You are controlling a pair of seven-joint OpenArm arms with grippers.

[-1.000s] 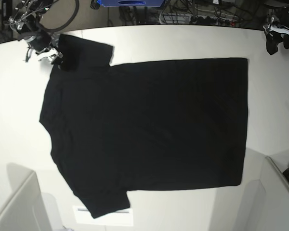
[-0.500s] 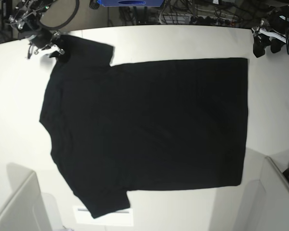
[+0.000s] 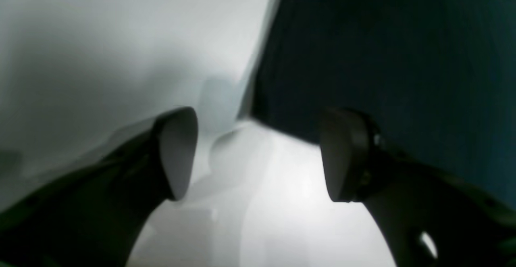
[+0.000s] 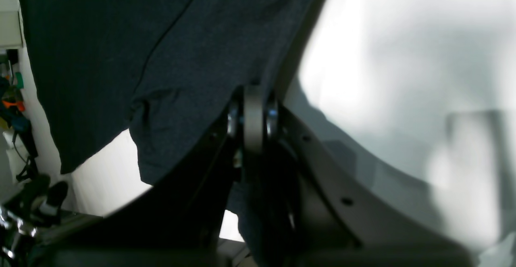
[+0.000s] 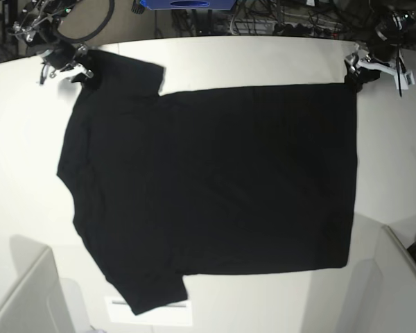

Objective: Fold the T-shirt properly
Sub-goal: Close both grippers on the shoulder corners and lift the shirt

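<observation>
Moved to the T-shirt [image 5: 208, 187] hem, left pincer [image 3: 258, 154] gapes; right pincer [image 4: 254, 113] pinches sleeve.

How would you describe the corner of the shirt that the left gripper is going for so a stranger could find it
On the white table lies a black T-shirt, spread flat. Follow its straight hem, opposite the sleeves, to the end by the table's far edge. That square corner is the one, alone in having the open left gripper right beside it.

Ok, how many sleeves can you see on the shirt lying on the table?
2. One sleeve lies at the far left corner of the T-shirt, pinched by the right gripper. The other sleeve lies at the near left, flat on the table.
</observation>
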